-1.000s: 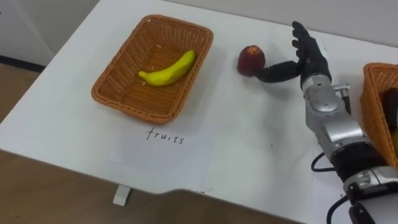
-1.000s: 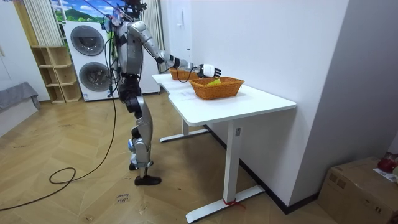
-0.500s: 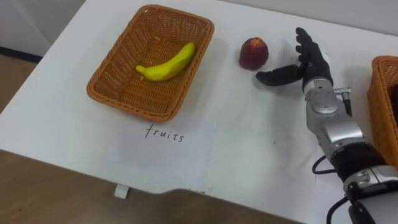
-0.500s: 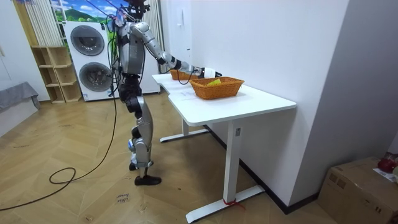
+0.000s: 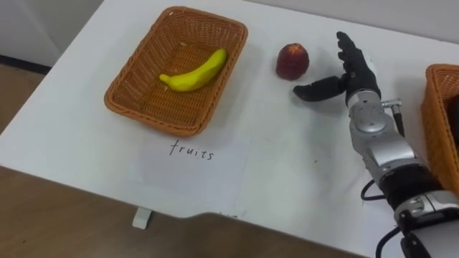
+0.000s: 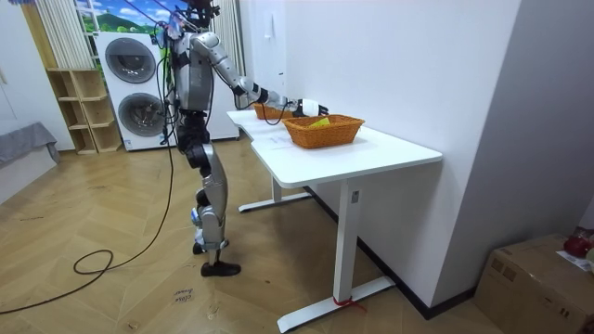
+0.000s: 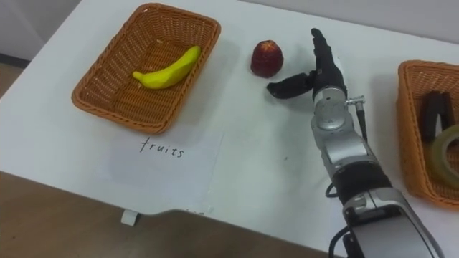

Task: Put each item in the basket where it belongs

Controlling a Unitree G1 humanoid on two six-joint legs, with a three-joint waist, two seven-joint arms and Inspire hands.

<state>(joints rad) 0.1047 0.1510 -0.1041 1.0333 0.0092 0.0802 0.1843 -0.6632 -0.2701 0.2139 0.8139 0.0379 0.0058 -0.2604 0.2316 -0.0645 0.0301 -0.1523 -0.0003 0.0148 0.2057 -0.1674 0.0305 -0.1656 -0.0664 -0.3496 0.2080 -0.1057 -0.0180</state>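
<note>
White table (image 5: 287, 158), red apple (image 5: 292, 61) (rounded, dull skin) just beside right hand (image 5: 357, 77), fingers spread, holding nothing

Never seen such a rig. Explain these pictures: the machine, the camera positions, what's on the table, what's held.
This is a two-legged humanoid robot standing at a white table. Two pictures come from cameras in its head, looking down; the third from a camera across the room. On the table: a brown wicker basket holding a yellow banana, a white paper sheet with handwriting, a red fruit, and a second wicker basket containing a tape roll. Its black-fingered right hand is open beside the red fruit, holding nothing.
</note>
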